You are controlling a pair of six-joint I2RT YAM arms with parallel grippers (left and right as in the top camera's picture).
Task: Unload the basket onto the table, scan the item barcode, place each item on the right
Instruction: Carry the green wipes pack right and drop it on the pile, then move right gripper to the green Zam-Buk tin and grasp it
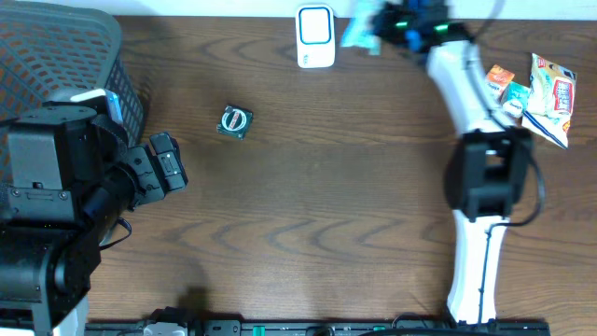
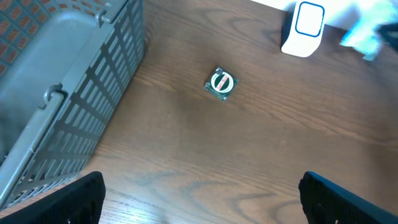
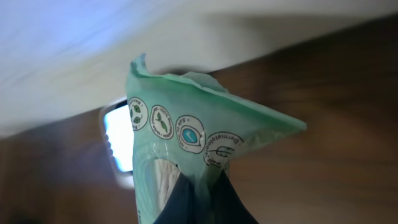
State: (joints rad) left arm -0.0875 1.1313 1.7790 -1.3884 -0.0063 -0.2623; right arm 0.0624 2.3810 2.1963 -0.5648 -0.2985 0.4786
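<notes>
the overhead view is evenly, softly lit and sharp except for the motion-blurred right arm and packet; the dark table carries a faint sheen and a weak shadow near its front edge. the left wrist view is clear at the centre, but the packet at its top right is smeared. in the right wrist view the packet is fairly sharp; the scanner behind it is blurred and washed out.
</notes>
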